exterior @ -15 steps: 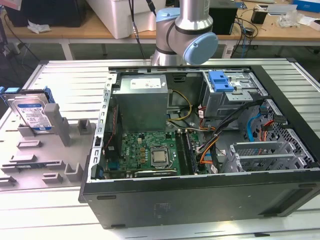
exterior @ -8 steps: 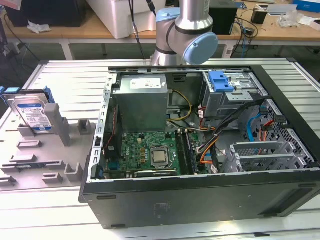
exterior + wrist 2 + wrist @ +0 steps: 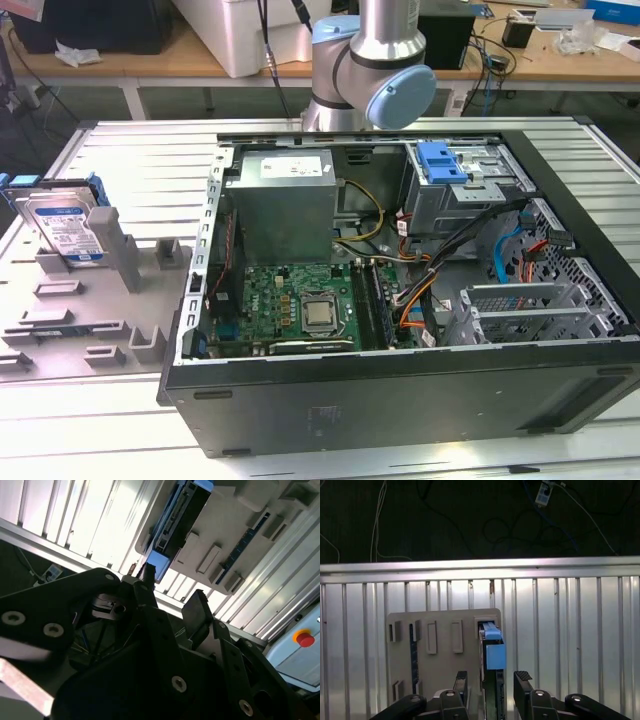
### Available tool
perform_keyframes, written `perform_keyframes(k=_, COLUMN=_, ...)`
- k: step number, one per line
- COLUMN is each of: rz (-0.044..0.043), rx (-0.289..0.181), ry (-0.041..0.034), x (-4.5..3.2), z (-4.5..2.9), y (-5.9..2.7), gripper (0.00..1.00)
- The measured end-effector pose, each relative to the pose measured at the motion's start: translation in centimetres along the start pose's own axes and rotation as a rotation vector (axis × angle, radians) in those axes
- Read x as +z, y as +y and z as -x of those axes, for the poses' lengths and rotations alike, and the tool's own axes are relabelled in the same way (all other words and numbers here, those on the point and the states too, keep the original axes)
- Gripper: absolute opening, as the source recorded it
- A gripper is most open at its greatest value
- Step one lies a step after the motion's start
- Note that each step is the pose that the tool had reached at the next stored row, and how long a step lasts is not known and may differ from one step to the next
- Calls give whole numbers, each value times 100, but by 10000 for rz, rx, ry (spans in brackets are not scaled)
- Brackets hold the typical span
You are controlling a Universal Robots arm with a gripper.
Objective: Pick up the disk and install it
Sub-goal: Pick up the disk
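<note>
Nearest me the open case [image 3: 400, 395] lies on its side and takes up most of the bench [image 3: 130, 140], from the near edge almost to the far one. Inside it the motherboard [image 3: 290, 300] sits toward the near wall, with a grey box [image 3: 285, 200] behind it. A blue tab [image 3: 440, 160] sits on the drive cage in the far corner, on the exterior view's right.

Beside the case, along the bench's edge at the exterior view's left, sits a grey plate [image 3: 100, 325] with raised holders. The disk [image 3: 62, 228] stands on edge at the plate's far end, leaning back. Its label is in view and its blue frame shows along the sides.

In the first wrist view the gripper [image 3: 492, 676] faces the disk [image 3: 492, 647] edge-on. The jaws are spread wider than the disk is thick, with a gap on each side, and they hold nothing. In the second wrist view the finger tips show at the disk's lower edge, one to each side.

Behind the case rises the arm [image 3: 372, 60], and beyond it is a desk [image 3: 130, 65] strewn with cables.
</note>
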State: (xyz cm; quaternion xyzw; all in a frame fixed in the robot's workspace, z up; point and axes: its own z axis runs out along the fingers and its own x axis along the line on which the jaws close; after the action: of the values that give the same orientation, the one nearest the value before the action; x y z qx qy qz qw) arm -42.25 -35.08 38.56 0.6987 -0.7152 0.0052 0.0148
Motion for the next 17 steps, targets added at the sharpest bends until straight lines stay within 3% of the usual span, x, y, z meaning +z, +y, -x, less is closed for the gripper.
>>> perform_keyframes(k=5, rz=-98, rx=-3, ry=105, x=4, z=10, y=1, gripper=50)
perform_keyframes(k=9, rz=-158, rx=-1, ry=109, x=19, z=12, y=3, gripper=50)
perform_keyframes(k=17, rz=-170, rx=4, ry=109, x=50, z=13, y=8, gripper=50)
